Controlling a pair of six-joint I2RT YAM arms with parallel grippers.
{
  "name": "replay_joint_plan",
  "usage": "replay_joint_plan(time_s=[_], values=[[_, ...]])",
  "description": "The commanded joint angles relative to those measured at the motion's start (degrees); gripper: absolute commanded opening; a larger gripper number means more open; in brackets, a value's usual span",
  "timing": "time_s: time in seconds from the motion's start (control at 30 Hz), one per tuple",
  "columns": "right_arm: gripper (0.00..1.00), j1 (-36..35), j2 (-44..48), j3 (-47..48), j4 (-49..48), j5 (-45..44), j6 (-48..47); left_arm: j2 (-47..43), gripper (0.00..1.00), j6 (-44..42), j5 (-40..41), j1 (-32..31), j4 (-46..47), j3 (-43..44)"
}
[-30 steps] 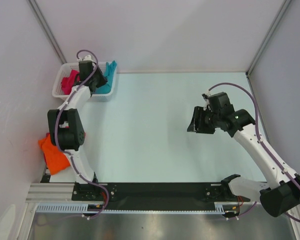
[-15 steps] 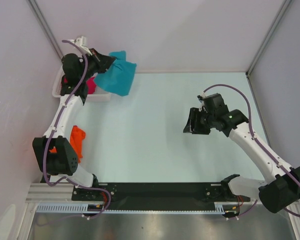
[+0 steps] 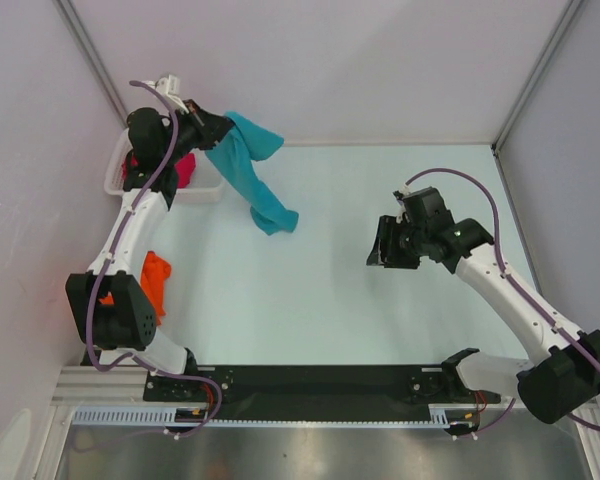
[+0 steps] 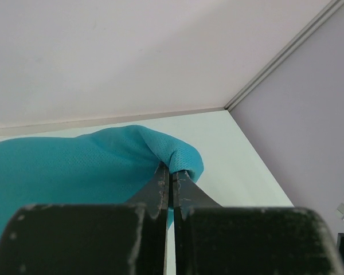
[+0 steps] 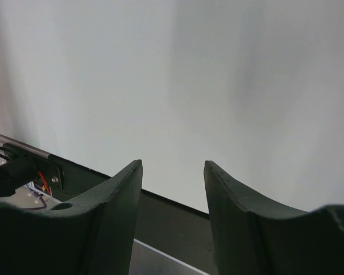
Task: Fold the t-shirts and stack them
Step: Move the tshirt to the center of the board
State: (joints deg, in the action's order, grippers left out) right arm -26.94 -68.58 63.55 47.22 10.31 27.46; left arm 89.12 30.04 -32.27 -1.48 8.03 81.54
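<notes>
Teal-blue t-shirt [image 3: 252, 182] in clamped left end effector [image 3: 218, 130], long axis diagonal, tail toward near-right; right end effector [image 3: 381, 245] agape, empty.

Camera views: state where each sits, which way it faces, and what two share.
Top external: above, behind the bases, looking down on the table; both arms show.
Left wrist: on the left arm, facing the far wall; left gripper shut on teal t-shirt.
Right wrist: on the right arm, facing the near rail; right gripper open, empty.
Shared: top and left wrist show the teal t-shirt.
</notes>
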Motion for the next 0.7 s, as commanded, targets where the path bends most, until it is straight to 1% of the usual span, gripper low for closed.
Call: replay_joint_plan(time_s=[0.0,0.13,0.2,0.23,0.3,0.33,0.37,0.4,0.43,0.47,0.5,0.53,0.6,0.63,0.67], values=[[0.53,-0.3,-0.2,0.4,-0.7,-1.0,0.9,-0.3,0.0,1.1,-3.1,0.2,1.5,1.1],[0.52,-0.4,-0.3,-0.1,-1.0,-0.6,1.3,-0.3,0.0,2.6,-8.1,-0.2,0.5,0.8],[0.52,-0.4,-0.3,-0.6,-1.4,-0.4,1.7,-1.8,0.0,2.4,-10.4,-2.0,-0.4,-0.9],[0.52,-0.4,-0.3,-0.8,-1.6,-0.3,1.8,-2.6,0.0,1.7,-10.7,-3.2,-2.8,-3.0],[0.52,-0.4,-0.4,-1.3,-2.4,-0.2,2.2,-4.2,0.0,-3.9,-8.6,-8.6,-7.6,-4.7],[0.52,-0.4,-0.3,-1.9,-2.7,0.1,2.4,-4.6,0.0,-7.2,-6.9,-10.8,-12.5,-7.2],[0.52,-0.5,-0.6,-2.3,-3.5,0.2,2.4,-4.7,0.0,-7.9,-5.4,-15.0,-13.3,-8.9],[0.51,-0.5,-0.7,-2.6,-3.9,0.2,2.8,-4.8,0.0,-8.1,-3.7,-17.0,-13.4,-10.9],[0.51,-0.6,-0.8,-3.1,-4.2,0.4,2.9,-4.6,0.0,-7.3,-2.8,-18.6,-12.5,-14.9],[0.51,-0.7,-0.7,-3.3,-4.6,0.4,3.0,-4.0,0.0,-6.6,-1.9,-21.4,-12.1,-16.7],[0.51,-0.9,-0.6,-3.5,-4.8,0.4,3.3,-3.7,0.0,-5.6,-2.1,-22.8,-11.1,-18.4],[0.51,-1.0,-0.4,-3.9,-4.9,0.2,3.4,-3.5,0.0,-3.7,-2.2,-26.0,-8.6,-21.3],[0.51,-1.0,0.4,-5.0,-5.5,0.0,3.7,-2.7,0.0,-3.2,-1.7,-30.2,-8.2,-22.5],[0.5,-1.0,0.5,-5.4,-5.6,-0.4,3.7,-2.1,0.0,-4.5,-1.3,-34.8,-8.2,-22.1],[0.5,-0.9,0.5,-5.7,-5.6,-0.6,3.8,-1.2,0.0,-5.0,-0.9,-36.8,-8.3,-21.8]])
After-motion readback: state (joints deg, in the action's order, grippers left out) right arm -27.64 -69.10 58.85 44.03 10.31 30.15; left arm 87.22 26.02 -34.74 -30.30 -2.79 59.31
